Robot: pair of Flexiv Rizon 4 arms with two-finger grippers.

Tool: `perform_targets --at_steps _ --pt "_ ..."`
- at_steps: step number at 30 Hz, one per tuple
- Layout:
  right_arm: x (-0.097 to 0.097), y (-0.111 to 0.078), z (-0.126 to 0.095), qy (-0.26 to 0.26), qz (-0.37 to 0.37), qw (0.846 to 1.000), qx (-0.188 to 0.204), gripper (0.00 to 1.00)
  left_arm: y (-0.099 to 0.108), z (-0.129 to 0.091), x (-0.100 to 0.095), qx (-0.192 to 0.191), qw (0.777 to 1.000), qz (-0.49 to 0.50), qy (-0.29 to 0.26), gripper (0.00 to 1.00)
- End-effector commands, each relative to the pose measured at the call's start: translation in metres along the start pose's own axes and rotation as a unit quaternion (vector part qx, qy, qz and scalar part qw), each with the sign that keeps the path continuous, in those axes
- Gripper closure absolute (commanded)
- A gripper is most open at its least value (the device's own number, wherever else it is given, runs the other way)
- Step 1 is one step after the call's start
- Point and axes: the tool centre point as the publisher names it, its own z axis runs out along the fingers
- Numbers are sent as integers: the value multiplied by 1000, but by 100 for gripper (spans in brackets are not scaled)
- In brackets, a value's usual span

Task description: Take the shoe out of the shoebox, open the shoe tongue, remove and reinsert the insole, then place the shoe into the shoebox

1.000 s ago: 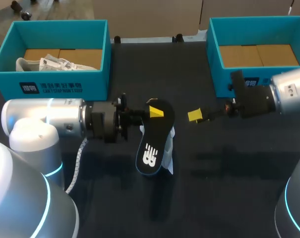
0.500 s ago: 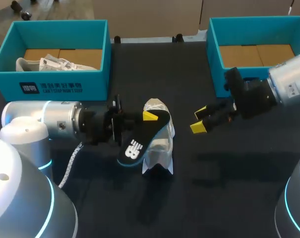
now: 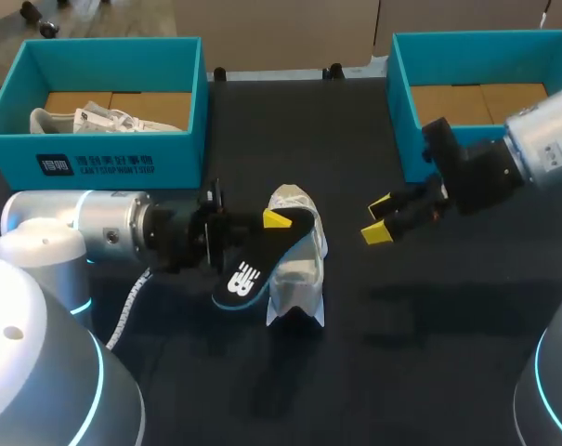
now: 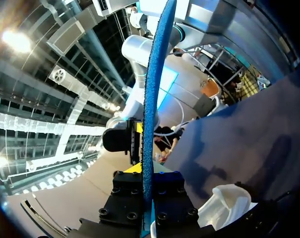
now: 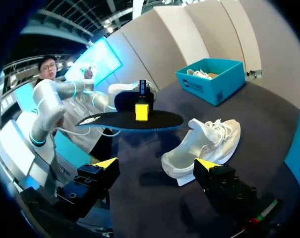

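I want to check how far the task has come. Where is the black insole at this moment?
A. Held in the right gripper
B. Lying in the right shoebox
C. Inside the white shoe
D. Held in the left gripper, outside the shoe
D: the left gripper is shut on the black insole, which is out of the white shoe, while the right gripper is open and holds nothing.
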Motion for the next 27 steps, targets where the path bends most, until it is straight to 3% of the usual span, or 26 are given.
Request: perform_targets --at_steps 1,4,9,12,27 --pt "1 0 0 -1 1 1000 1 0 -1 0 1 -1 1000 0 -1 100" --pt "-11 -8 1 -27 -75 997 2 0 -1 0 1 -1 1000 0 -1 100" --pt "-22 -16 0 -49 -125 991 0 0 -1 0 1 -1 1000 0 -1 100" --pt "-26 -14 2 -74 -154 985 18 0 -1 0 1 -1 1000 0 -1 100" --pt "-28 -14 3 -84 -164 983 25 0 -1 0 1 -1 1000 0 -1 100"
